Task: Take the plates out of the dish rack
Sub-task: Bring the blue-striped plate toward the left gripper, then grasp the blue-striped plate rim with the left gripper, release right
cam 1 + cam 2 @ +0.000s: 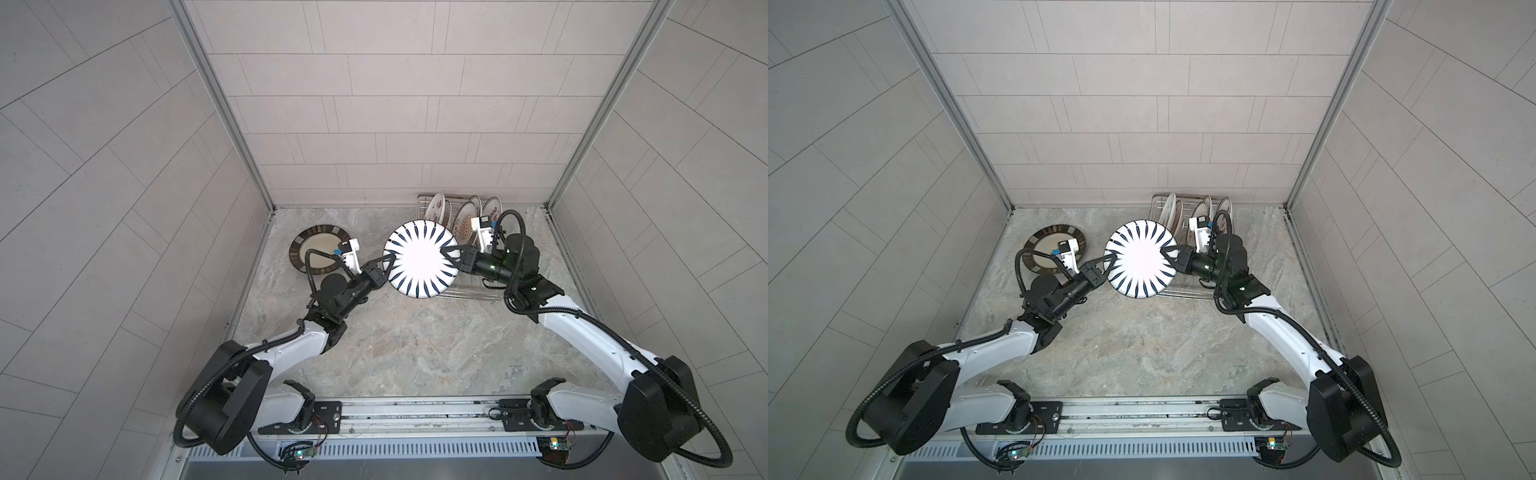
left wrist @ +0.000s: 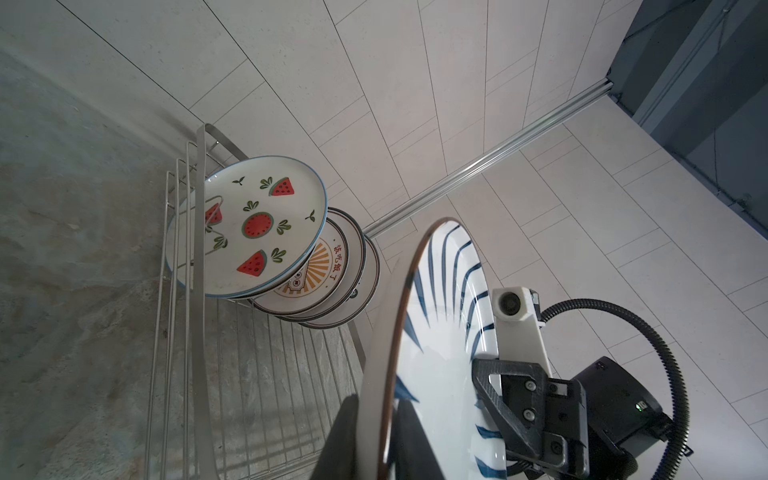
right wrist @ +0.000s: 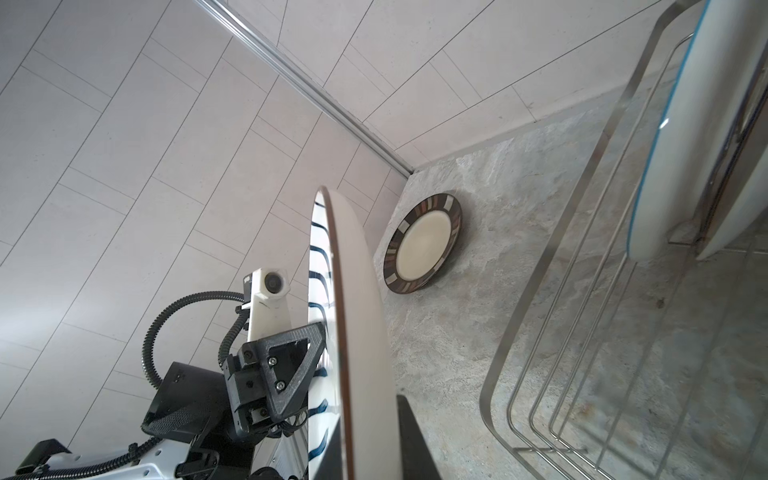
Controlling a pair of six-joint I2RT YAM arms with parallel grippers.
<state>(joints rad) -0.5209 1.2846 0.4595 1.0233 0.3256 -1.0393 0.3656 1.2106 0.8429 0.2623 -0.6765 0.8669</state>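
While the blue-striped plate (image 1: 422, 259) hangs in the air between both arms, I see my left gripper (image 1: 388, 266) pinching its left rim. The right gripper (image 1: 451, 255) straddles the opposite rim, but I cannot tell whether it presses. The plate is at the left edge of the dish rack (image 1: 473, 293), where the watermelon plate (image 2: 257, 224) and others stand. The dark-rimmed plate (image 1: 309, 245) lies flat on the tabletop (image 1: 395, 345).

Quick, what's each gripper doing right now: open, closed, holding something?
Left gripper: closed on the rim of the blue-striped plate.
Right gripper: jaws straddle that plate's opposite rim; grip cannot be told.
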